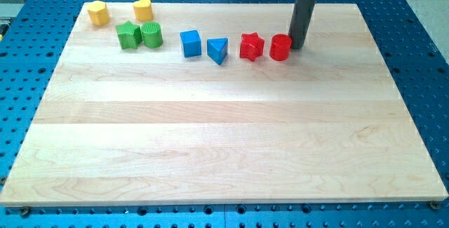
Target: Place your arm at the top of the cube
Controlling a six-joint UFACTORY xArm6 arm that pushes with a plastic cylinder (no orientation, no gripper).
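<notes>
The blue cube point(190, 43) sits in the upper middle of the wooden board point(224, 137). A blue triangular block point(218, 49) lies just to its right. My tip point(297, 47) is well to the cube's right, touching or almost touching the right side of the red cylinder point(280, 47). A red star block point(251, 46) sits between the blue triangle and the red cylinder.
A green star block point(128, 36) and a green cylinder point(151, 34) sit together left of the cube. A yellow hexagonal block point(98, 12) and a yellow heart block point(143, 9) lie near the board's top left. Blue perforated table point(421, 59) surrounds the board.
</notes>
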